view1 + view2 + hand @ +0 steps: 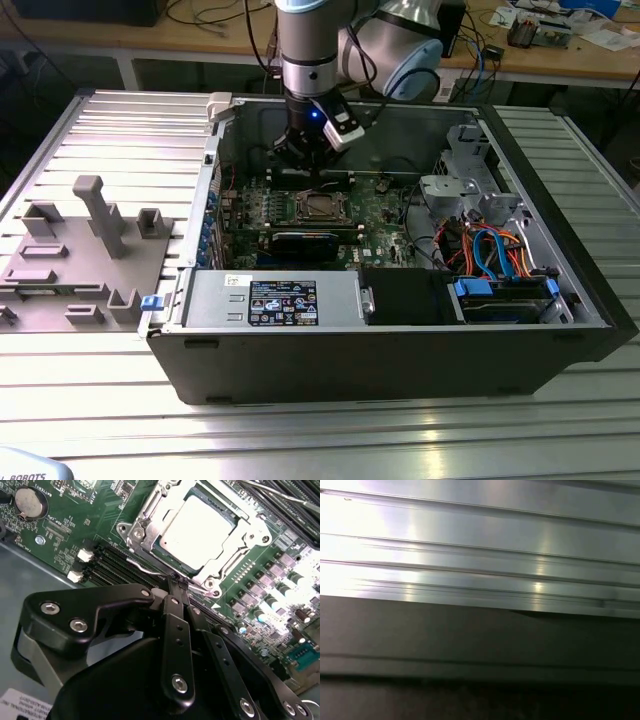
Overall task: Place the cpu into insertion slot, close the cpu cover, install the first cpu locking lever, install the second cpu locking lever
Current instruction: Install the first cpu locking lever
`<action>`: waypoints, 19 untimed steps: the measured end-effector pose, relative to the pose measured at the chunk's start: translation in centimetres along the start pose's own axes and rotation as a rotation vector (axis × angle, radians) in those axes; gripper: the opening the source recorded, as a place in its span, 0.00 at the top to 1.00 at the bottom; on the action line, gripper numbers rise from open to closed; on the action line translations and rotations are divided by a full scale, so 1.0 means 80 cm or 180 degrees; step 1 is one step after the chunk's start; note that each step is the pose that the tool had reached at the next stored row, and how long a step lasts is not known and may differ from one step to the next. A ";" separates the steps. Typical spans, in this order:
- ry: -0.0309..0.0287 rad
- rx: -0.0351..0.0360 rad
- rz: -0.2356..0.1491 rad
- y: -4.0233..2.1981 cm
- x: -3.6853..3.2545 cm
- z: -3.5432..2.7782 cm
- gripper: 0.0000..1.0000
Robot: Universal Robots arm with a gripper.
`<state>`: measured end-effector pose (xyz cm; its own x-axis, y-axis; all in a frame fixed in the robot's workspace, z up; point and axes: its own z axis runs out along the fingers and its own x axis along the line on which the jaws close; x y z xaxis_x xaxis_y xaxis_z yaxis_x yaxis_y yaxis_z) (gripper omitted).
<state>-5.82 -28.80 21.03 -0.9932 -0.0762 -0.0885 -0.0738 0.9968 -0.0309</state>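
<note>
The cpu, a square silvery chip, lies in its socket on the green motherboard. The cpu cover, a silvery frame, lies flat around it. In the exterior view the socket sits mid-board, with my gripper just behind it. In the second wrist view my gripper is shut, its black fingertips pressed together. They rest against the hooked end of a thin wire locking lever that runs along the socket's near edge. A second wire lever lies along the far side.
The open black computer case lies on a slatted aluminium table. Black memory slots and a coin battery flank the socket. A drive cage and blue cables fill the exterior view's right. A grey fixture stands outside at the left.
</note>
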 end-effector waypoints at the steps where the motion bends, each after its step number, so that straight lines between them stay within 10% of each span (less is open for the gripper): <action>1: 0.0005 -0.0003 0.0001 -0.0004 -0.0018 0.0015 0.89; 19: 0.0037 -0.0083 0.0036 -0.0078 -0.0168 0.0149 0.89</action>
<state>-4.33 -29.34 19.98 -0.9949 -0.0647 -0.0772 -0.0646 0.9979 -0.0041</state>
